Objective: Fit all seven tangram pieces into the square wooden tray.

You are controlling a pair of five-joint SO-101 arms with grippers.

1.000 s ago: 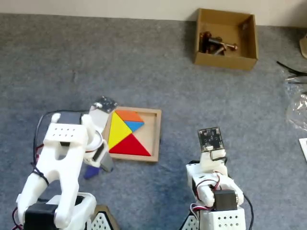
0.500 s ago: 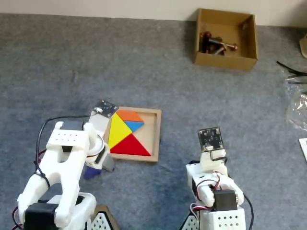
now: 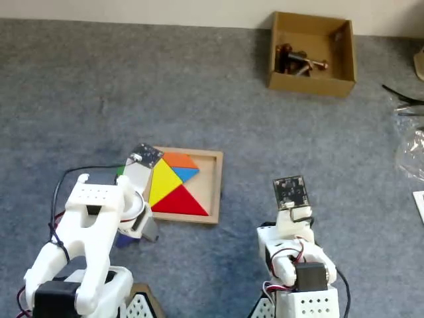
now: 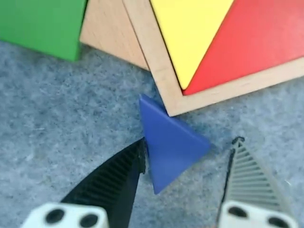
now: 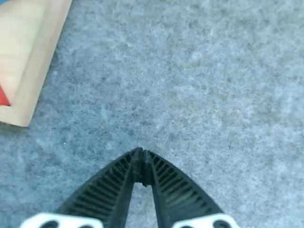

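The left pincer [image 4: 188, 142] hangs low over the tabletop [image 3: 265, 119] with its jaws spread wide. It holds nothing, and a dark blue triangle [image 4: 171, 147] lies flat on the grey covering between the two fingers. The black finger [image 4: 114, 180] touches one edge of that triangle, while the pale finger [image 4: 247, 175] stands apart from its opposite corner. One tip of the dark blue triangle lies just beside the outer corner of the square wooden tray [image 4: 161, 80], outside the rim. Inside that corner a yellow triangle [image 4: 190, 33] and a red triangle [image 4: 256, 42] lie flush against each other. A green piece [image 4: 42, 23] sits on the covering near the tray, also outside it. From the high view, the tray lies between the two arms, closer to the left one. It also holds an orange piece [image 3: 177, 159] along its far edge and a small light blue triangle [image 3: 187, 173] below that, touching the yellow triangle. The part of the tray's floor toward the right arm is bare wood. The right pincer [image 5: 142, 164] is closed with its fingertips pressed together and grips nothing. It points down at the grey covering, well apart from the tray's near corner. A cardboard box [image 3: 311, 53] with a few small things inside stands at the far side of the tabletop.
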